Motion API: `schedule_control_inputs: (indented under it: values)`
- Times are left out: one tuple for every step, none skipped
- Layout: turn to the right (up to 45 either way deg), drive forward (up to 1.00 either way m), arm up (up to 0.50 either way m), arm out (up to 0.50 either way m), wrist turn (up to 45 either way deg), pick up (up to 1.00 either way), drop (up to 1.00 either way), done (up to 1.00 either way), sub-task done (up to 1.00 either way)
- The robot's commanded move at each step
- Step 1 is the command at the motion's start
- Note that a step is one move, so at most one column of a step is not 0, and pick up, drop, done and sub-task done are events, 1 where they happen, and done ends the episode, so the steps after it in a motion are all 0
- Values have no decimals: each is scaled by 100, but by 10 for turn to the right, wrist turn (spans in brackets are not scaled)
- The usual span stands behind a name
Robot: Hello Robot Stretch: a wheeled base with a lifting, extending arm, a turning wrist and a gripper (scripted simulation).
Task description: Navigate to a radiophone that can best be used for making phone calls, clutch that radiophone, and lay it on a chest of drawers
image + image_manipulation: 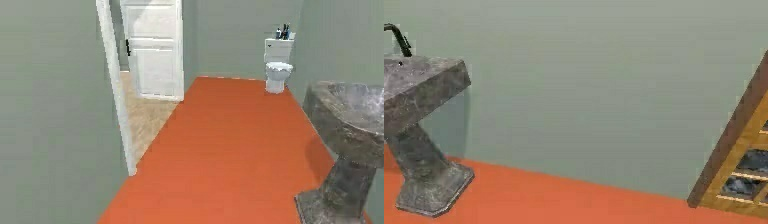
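1. Orange floor (230, 140) and grey-green walls make a bathroom. At the forward view's left, a white door frame (118, 100) opens onto a paler room with a white panelled door (155, 50).
2. Farther right stands a toilet (279, 70) with small dark things (283, 33) on its tank, too small to name, and then a stone basin (352, 120).
3. Where the radiophone is I cannot tell. I judge that searching is the step in hand, so the base should turn toward the doorway and pass it centred, well apart from frame and basin.
4. The arm side view adds a dark tap (396, 38) over the basin and a wooden rack (734, 150) at its right.
5. Of the gripper's fingers I cannot tell the state.
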Motion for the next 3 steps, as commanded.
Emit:
schedule_control_inputs:
  values:
    - [0, 75, 0, 0, 0, 0, 0, 0, 0]
    - [120, 0, 0, 0, 0, 0, 0, 0, 0]
    - [0, 90, 0, 0, 0, 0, 0, 0, 0]
